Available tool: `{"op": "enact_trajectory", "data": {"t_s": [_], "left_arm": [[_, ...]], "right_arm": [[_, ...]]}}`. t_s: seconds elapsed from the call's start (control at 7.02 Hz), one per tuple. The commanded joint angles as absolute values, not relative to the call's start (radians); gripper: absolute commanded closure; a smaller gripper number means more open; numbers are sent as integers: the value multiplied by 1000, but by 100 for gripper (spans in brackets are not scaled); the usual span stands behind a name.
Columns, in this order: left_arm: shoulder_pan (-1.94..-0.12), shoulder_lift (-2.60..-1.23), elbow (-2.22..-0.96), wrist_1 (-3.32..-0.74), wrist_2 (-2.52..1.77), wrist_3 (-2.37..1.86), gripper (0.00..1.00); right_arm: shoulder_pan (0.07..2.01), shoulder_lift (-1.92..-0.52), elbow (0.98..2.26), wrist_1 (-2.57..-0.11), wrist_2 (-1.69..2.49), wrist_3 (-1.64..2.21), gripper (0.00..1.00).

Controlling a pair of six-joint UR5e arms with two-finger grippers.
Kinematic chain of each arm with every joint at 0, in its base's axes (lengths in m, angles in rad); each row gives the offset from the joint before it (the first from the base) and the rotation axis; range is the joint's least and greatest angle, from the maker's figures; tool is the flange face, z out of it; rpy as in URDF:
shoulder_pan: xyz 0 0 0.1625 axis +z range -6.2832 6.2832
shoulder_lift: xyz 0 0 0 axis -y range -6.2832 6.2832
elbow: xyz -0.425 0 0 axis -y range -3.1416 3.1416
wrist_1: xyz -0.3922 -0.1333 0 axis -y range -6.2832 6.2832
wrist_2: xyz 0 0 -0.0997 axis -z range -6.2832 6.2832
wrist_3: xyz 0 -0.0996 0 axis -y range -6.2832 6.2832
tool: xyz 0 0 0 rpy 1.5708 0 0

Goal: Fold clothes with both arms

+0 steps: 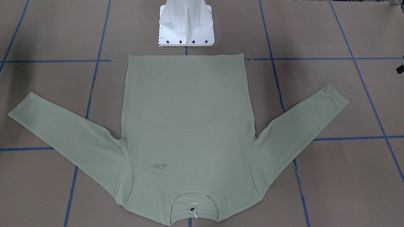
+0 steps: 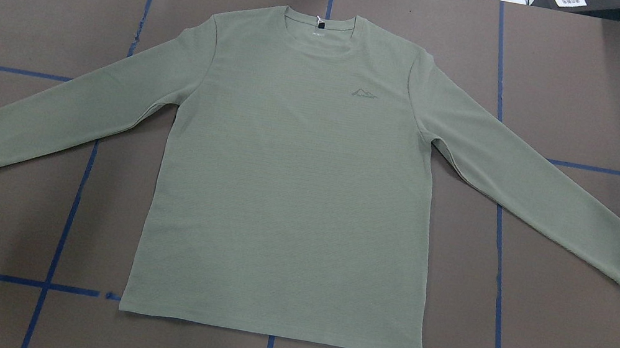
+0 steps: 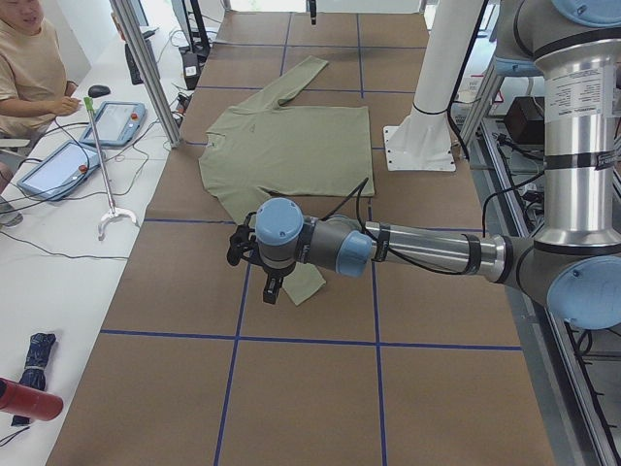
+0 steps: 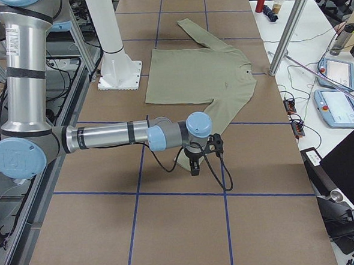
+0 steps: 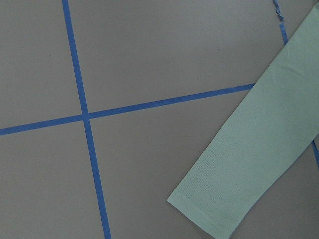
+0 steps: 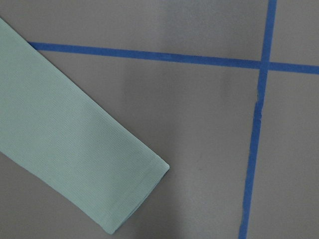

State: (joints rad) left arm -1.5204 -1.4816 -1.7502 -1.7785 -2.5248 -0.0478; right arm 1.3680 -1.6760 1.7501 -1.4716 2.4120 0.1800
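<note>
The clothes are one sage-green long-sleeved shirt (image 2: pixel 293 196) lying flat and face up on the brown table, sleeves spread out, neckline away from the robot's base (image 1: pixel 189 126). In the exterior left view, my left gripper (image 3: pixel 262 277) hangs over the near sleeve's cuff (image 3: pixel 309 286); I cannot tell whether it is open or shut. In the exterior right view, my right gripper (image 4: pixel 195 162) hangs by the other cuff (image 4: pixel 181 159), state likewise unclear. Each wrist view looks down on a cuff (image 5: pixel 239 189) (image 6: pixel 75 149), with no fingers in sight.
The white pedestal base (image 1: pixel 186 25) stands just behind the shirt's hem. Blue tape lines (image 2: pixel 71 209) grid the table. A person (image 3: pixel 29 68) sits at a side bench with tablets (image 3: pixel 116 121). Aluminium posts (image 3: pixel 146 68) (image 4: pixel 285 39) stand at the table's far edge.
</note>
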Motion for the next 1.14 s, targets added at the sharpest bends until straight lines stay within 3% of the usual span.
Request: {"op": "enact_trajectory", "data": {"t_s": [0.0, 0.28, 0.57, 1.0], "left_arm": [[-1519, -1534, -1692, -1916, -2520, -138, 0], [-1520, -1528, -1689, -1921, -2516, -130, 0], [-1520, -1525, -1697, -1922, -2517, -130, 0], [-1519, -1525, -1703, -1936, -2516, -138, 0]], "right_arm": [[1255, -1631, 1706, -1305, 2399, 466, 0], [1137, -1576, 1601, -1104, 2363, 795, 0], [1123, -1546, 1461, -981, 2347, 877, 0], [1126, -1586, 1454, -957, 2350, 962, 1]]}}
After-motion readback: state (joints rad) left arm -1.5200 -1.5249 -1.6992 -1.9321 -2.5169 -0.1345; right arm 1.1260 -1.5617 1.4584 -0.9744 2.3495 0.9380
